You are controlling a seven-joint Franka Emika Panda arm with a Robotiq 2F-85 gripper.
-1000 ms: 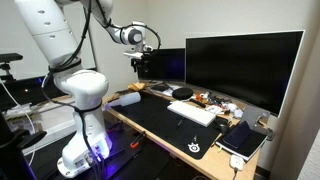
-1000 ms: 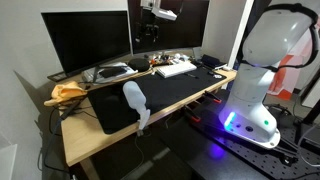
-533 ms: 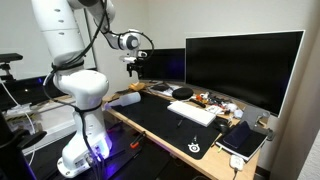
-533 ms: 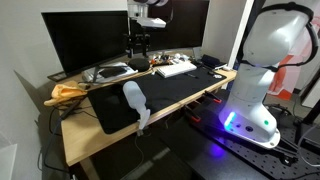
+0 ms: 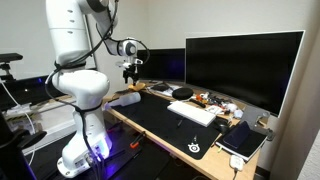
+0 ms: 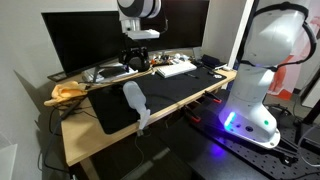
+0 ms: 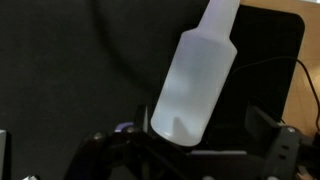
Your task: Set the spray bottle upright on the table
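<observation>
The spray bottle [image 6: 133, 104] is pale whitish plastic and lies on its side on the black mat of the table [image 6: 78, 140], near the front edge. It also shows as a pale shape at the far end of the desk [image 5: 125, 99]. In the wrist view the bottle [image 7: 196, 82] lies tilted, its narrow neck toward the top right. My gripper [image 7: 190, 152] hangs in the air above it, jaws wide apart and holding nothing. The gripper shows in both exterior views [image 5: 128, 72] [image 6: 137, 60], well above the desk.
Two dark monitors [image 6: 85, 40] [image 5: 242, 65] stand along the back of the desk. A white keyboard [image 6: 176, 68] and small clutter [image 5: 205, 99] lie on the mat. A tan bag [image 6: 66, 92] lies at one desk end, and a notebook [image 5: 243, 139] at the other.
The arm has swung along the desk away from the keyboard toward the bottle's end and come lower. The bottle has not moved.
</observation>
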